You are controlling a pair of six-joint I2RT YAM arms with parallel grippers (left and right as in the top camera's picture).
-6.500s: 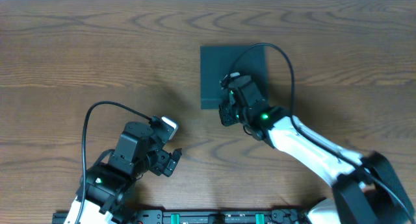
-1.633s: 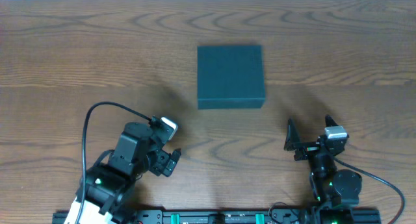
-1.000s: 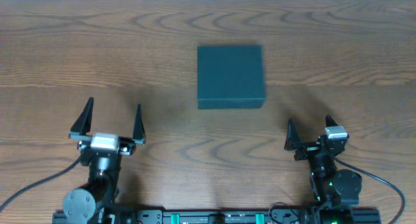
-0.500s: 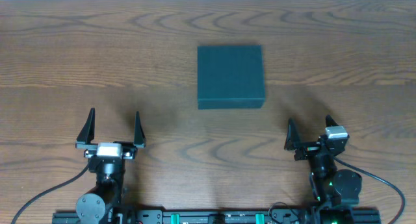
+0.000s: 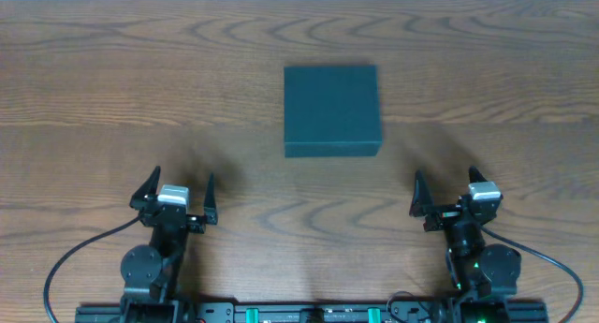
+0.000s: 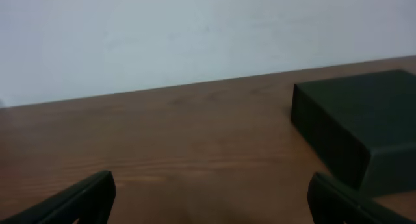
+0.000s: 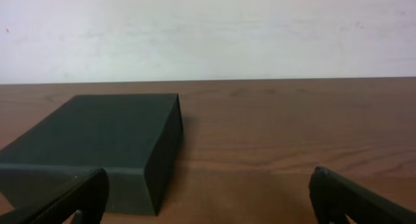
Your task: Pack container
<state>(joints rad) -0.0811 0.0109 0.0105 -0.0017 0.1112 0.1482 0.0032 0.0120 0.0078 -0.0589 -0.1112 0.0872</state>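
Observation:
The container [image 5: 332, 110] is a dark teal square box lying with its lid closed at the middle of the wooden table. It shows at the right of the left wrist view [image 6: 364, 123] and at the left of the right wrist view [image 7: 97, 146]. My left gripper [image 5: 177, 189] rests open near the front left edge, with nothing between its fingers. At the front right my right gripper [image 5: 445, 189] also stands open and empty. Both grippers sit well short of the container.
Brown wood-grain table [image 5: 112, 80] spreads all around the container. A white wall [image 7: 208, 29] rises behind the far edge. Black cables trail from both grippers out to the sides.
My right arm has drawn back toward the front edge and to the right, its open jaws now lower in the overhead view. The container has not moved.

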